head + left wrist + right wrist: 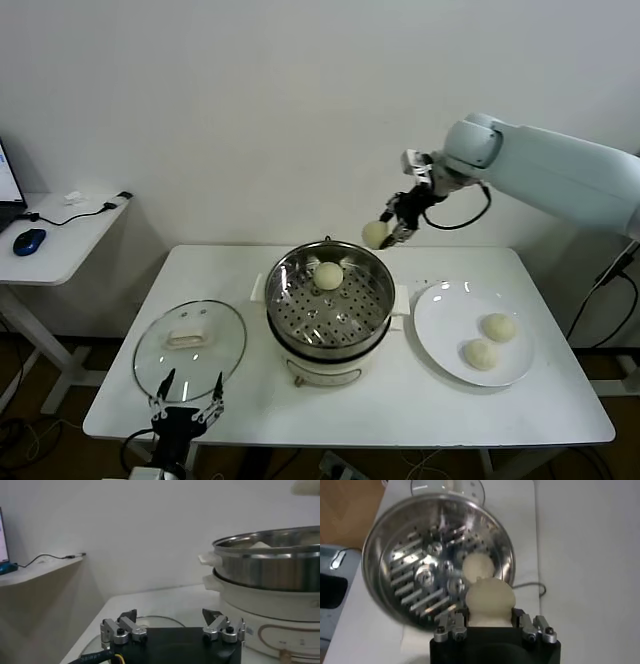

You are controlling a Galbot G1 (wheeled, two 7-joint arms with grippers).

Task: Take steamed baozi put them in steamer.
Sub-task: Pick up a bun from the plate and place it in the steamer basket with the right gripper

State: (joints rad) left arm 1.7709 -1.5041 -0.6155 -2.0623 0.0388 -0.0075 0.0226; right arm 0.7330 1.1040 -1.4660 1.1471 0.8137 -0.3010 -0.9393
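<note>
Right end effector (385, 232) is raised above the far right rim of the steamer (330, 345), fingers clamped on one baozi (375, 234). Head view: a second baozi (328, 276) lies on the perforated tray toward the far side; two more baozi (498, 327) (481, 354) lie on the white plate (445, 310) just right of the steamer; glass lid (190, 345) lies flat on the table (400, 410) to the left. Left end effector (187, 398) is parked low at the table's near edge by the lid, fingers apart. Left wrist view: spread fingers (122, 628), steamer wall (270, 570) beyond. Right wrist view: held baozi (490, 601) between the fingers, tray baozi (478, 566) below it inside the steamer (405, 555).
</note>
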